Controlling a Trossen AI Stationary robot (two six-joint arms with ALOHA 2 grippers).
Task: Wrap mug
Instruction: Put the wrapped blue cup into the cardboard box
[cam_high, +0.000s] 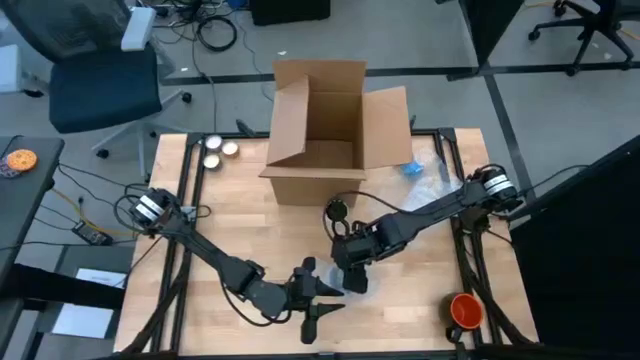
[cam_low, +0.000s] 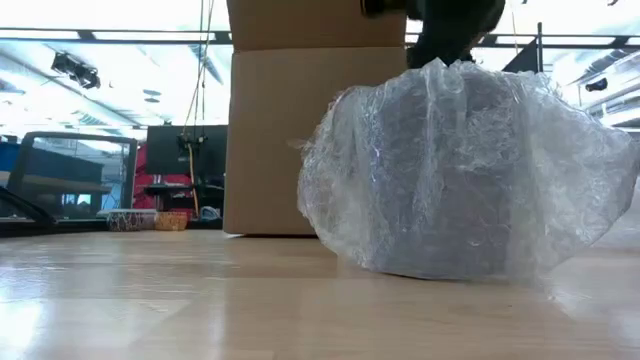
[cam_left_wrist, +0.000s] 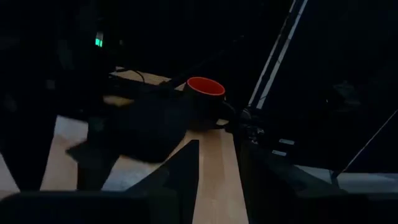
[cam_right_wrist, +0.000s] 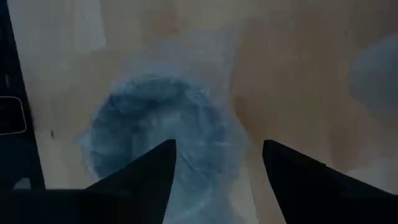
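The high view looks straight down on the whole table (cam_high: 250, 225), the box (cam_high: 320, 135) toward 12 o'clock. The low view sits at tabletop height, very near the wrapped mug (cam_low: 465, 175), facing the same box (cam_low: 300, 130) behind it. The right wrist view looks down close onto that wrap (cam_right_wrist: 158, 140). The left wrist view faces across the table toward an orange mug (cam_left_wrist: 205, 87), also in the high view (cam_high: 466, 310) at 4 o'clock.
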